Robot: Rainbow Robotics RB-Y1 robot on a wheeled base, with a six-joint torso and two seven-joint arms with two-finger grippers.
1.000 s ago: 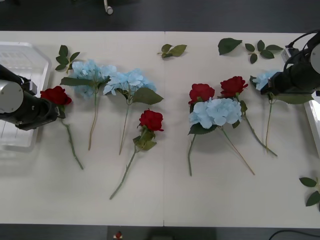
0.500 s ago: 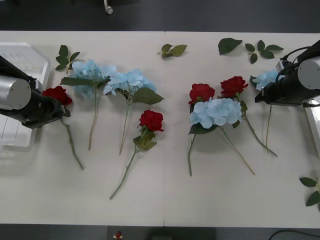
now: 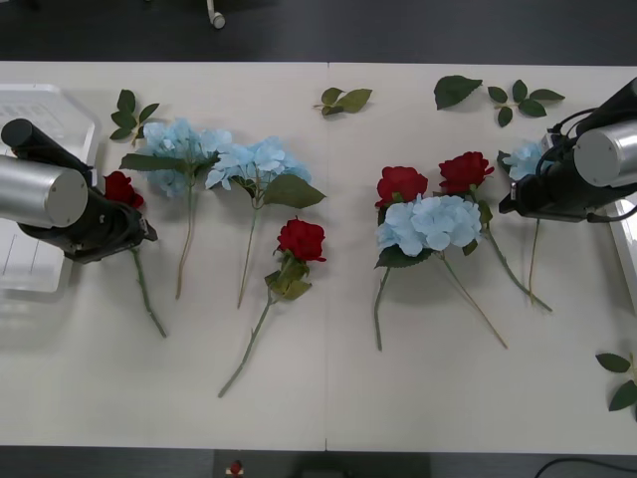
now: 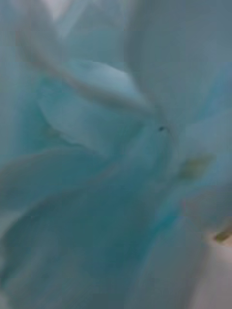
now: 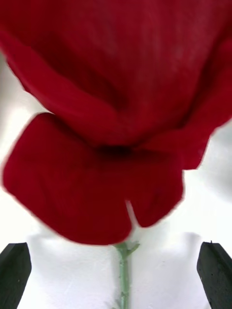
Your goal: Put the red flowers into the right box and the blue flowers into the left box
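Observation:
My left gripper (image 3: 134, 231) hangs over the stem of a red flower (image 3: 119, 186) beside the left box (image 3: 40, 100). In the left wrist view its bloom (image 5: 111, 120) looms close above the green stem (image 5: 123, 270), and the black fingers (image 5: 14, 270) stand open at both corners. My right gripper (image 3: 516, 199) sits against a blue flower (image 3: 526, 157) near the right box (image 3: 627, 239); pale blue petals (image 4: 111, 159) press close in the right wrist view. Three more red flowers (image 3: 301, 239) (image 3: 401, 184) (image 3: 465, 171) and three blue flowers (image 3: 179, 144) (image 3: 254, 159) (image 3: 433, 221) lie mid-table.
Loose green leaf sprigs lie along the far side of the table (image 3: 134, 112) (image 3: 343, 100) (image 3: 456, 90) (image 3: 523, 100) and at the near right edge (image 3: 622, 378). Long stems trail toward me from the flowers. The near strip of the table is bare.
My left arm has swung right and down over the red flower, now covering part of its bloom. My right arm has moved down, still open, over the blue flower by the right box.

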